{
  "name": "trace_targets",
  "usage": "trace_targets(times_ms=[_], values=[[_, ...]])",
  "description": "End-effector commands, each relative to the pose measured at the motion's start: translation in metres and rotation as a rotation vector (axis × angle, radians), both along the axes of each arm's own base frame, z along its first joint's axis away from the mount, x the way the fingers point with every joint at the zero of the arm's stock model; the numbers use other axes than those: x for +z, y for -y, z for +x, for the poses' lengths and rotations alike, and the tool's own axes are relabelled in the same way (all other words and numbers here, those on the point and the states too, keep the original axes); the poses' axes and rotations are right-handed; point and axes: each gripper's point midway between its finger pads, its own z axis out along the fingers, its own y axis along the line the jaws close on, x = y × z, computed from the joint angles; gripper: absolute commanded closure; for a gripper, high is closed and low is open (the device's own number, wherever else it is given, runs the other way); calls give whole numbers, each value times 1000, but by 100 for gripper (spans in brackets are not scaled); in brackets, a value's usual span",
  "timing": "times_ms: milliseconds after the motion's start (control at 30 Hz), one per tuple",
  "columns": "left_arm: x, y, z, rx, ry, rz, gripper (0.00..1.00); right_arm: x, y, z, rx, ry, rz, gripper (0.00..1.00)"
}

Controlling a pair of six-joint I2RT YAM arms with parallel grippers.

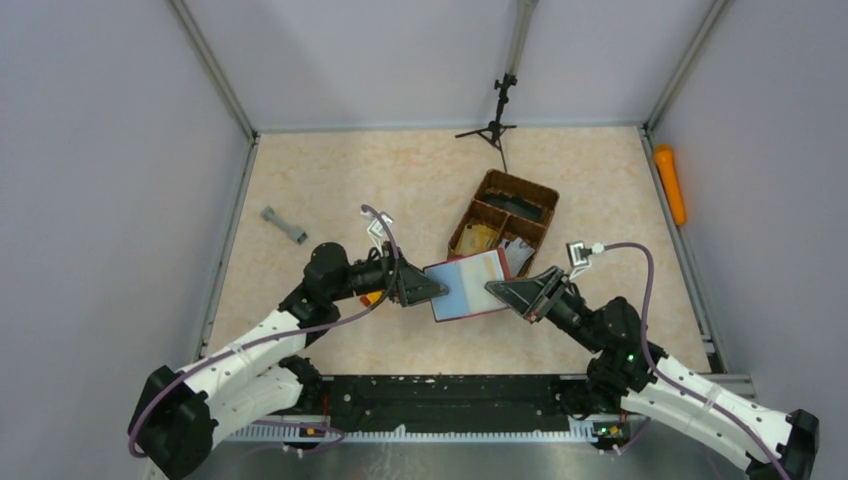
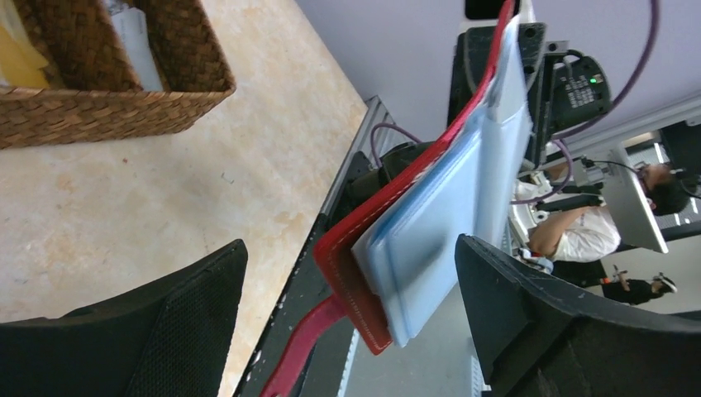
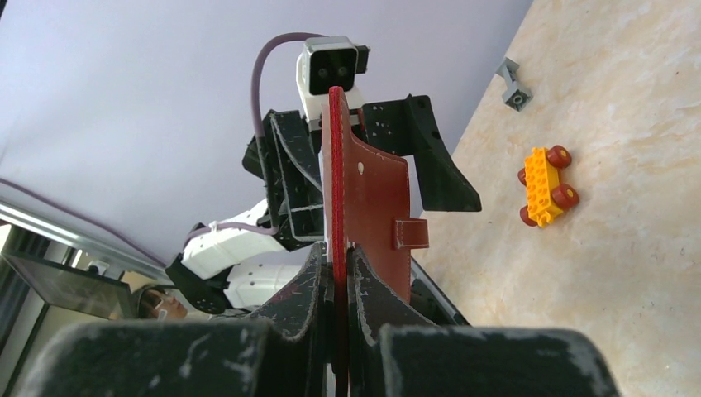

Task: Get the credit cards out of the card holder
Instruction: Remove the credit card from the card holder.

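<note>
Card holder point(image 1: 468, 285) hangs off the worktop point(image 1: 330, 180), its red edge pinched by our right end effector point(image 3: 335, 260); our left end effector point(image 2: 351, 252) is spread astride the pale-blue sleeves point(image 2: 438, 215). A skewed left closing could, we judge, twist it free, dropping it before the wicker basket point(image 1: 540, 195) beyond.

Dark red folding card holder point(image 3: 364, 207): its lower edge is hidden between the clamped fingers of the right gripper point(image 3: 337, 263), and whether any card sits in its pale blue pockets cannot be told. Brown wicker divided basket point(image 2: 124, 107): cut off by the left wrist view's top and left edges, its contents too small overhead to identify. Orange toy block point(image 1: 371, 297): mostly hidden beneath the left arm point(image 1: 345, 272).
</note>
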Motion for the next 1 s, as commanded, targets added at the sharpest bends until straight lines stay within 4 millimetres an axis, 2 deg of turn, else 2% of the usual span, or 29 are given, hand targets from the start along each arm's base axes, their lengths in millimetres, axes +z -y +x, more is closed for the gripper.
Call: trace_targets(times_ms=[0, 67, 100, 233, 367, 400, 500, 767, 900, 967], values=[[31, 5, -9, -74, 65, -135, 4, 16, 0, -2, 12, 18, 48, 100], [40, 6, -16, -112, 65, -191, 9, 11, -2, 0, 8, 4, 38, 100], [44, 6, -19, -133, 70, -217, 15, 8, -3, 2, 5, -5, 24, 100], [52, 7, -27, -187, 66, -250, 55, -6, -7, 8, -13, -30, -47, 100], [41, 9, -20, -156, 32, -192, 94, -17, -13, 10, -4, -27, -88, 100], [37, 10, -17, -139, 27, -165, 100, -21, -15, 10, 1, -29, -106, 100], [27, 10, -8, -91, 3, -96, 100, -32, -22, 13, 9, -48, -170, 100], [20, 13, 1, -67, -31, -43, 99, -39, -41, 8, 91, -23, -252, 99], [19, 14, 2, -72, -38, -40, 85, -40, -44, 7, 94, -19, -261, 100], [19, 15, 0, -83, -38, -44, 75, -38, -43, 8, 87, -16, -252, 100]])
